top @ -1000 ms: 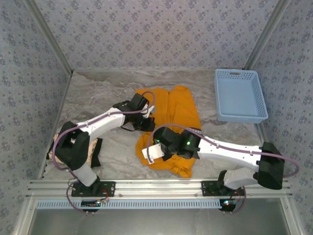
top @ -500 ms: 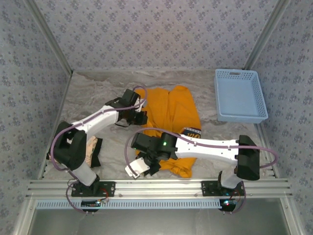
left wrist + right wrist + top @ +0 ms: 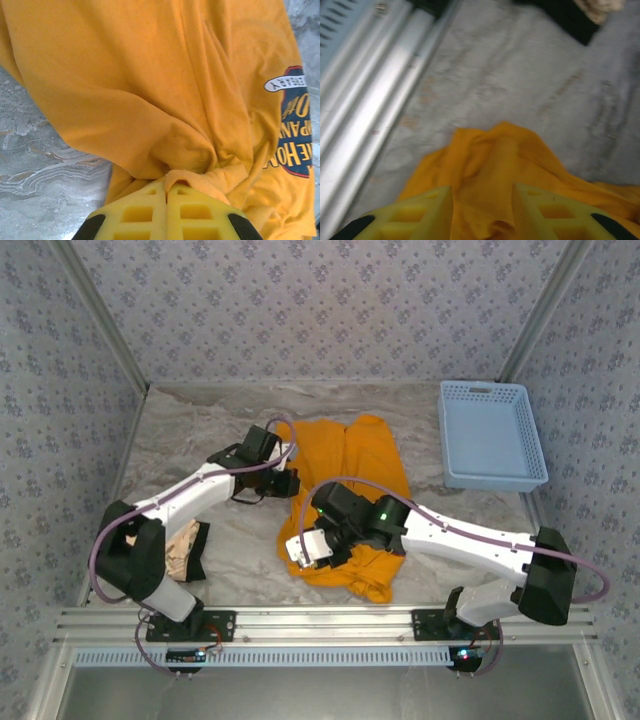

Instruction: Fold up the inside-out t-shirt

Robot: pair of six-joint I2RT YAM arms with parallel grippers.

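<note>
The inside-out t-shirt lies lengthwise, far to near. Its dark badge reads partly "HO". The left gripper pinches a fold of it; the right gripper is open over its near part.

The left arm rises from its near-left base and stretches far and to the right, with its wrist bent downward. The left hand has its yellow fingers pressed together, pinching a fold of the t-shirt. The right arm reaches low and long to the left from its near-right base. The right hand points down with its fingers parted, and cloth shows in the gap.
</note>
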